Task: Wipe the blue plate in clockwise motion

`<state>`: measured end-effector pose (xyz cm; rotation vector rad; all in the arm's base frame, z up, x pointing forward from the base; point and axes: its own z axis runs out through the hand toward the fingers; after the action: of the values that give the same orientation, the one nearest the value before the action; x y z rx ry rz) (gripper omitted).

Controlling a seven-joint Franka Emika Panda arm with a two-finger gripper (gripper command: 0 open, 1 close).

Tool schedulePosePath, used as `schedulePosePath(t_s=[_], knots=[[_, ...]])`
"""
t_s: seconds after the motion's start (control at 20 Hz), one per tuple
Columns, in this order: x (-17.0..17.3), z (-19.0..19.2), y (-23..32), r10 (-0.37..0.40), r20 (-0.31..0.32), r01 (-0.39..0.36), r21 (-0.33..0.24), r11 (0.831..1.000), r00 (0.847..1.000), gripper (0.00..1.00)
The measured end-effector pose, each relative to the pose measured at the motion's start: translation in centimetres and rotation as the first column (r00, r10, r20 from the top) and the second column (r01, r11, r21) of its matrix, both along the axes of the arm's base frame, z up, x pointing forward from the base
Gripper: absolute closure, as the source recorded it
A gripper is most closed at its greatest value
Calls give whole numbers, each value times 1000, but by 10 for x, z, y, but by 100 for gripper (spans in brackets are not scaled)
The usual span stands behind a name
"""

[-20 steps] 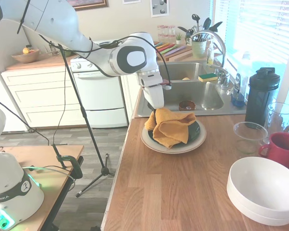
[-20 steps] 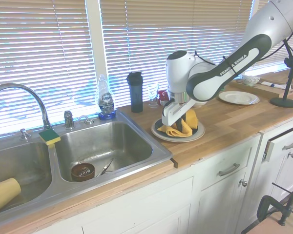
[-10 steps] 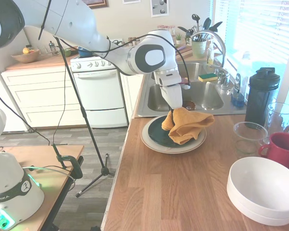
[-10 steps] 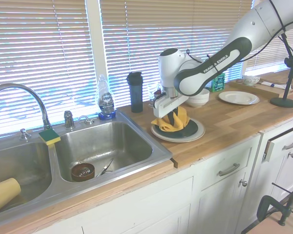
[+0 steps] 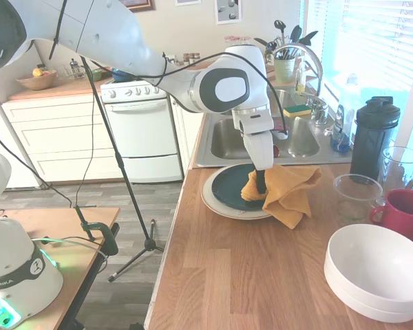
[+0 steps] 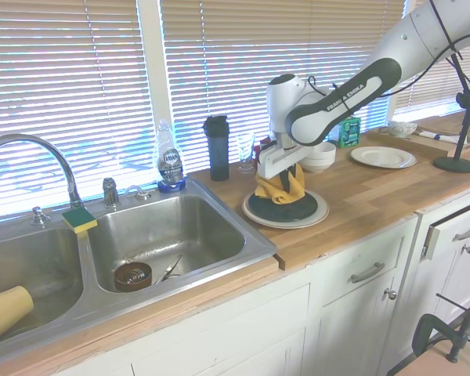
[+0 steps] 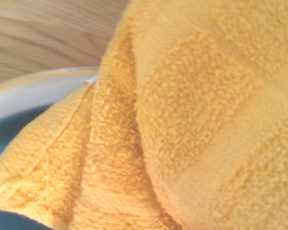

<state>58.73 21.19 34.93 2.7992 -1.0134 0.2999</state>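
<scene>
My end effector [image 5: 261, 190] grasps the yellow cloth [image 5: 286, 192], mid-wipe on the blue plate [image 5: 230, 189] near the desk's sink-side edge; next, I should probably sweep clockwise, keeping cloth pressed down.

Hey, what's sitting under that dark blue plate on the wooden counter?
The round dark teal-blue plate rests on a larger cream-white plate, whose rim shows around it. The orange cloth held by the gripper covers the far side, so the rim there is hidden.
</scene>
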Motion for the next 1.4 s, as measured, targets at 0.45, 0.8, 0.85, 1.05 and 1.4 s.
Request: schedulePosePath(t_s=[0.45, 0.8, 0.85, 1.05, 1.4], knots=[[-51, -7, -9, 30, -8, -30, 0, 1000, 1000, 100], [-95, -10, 19, 106, -18, -106, 4, 994, 994, 100], [-97, -9, 22, 111, -19, -110, 8, 994, 994, 100], [-102, -6, 31, 108, -21, -107, 38, 994, 994, 100], [-106, 42, 27, 94, 27, -96, 116, 989, 995, 100]])
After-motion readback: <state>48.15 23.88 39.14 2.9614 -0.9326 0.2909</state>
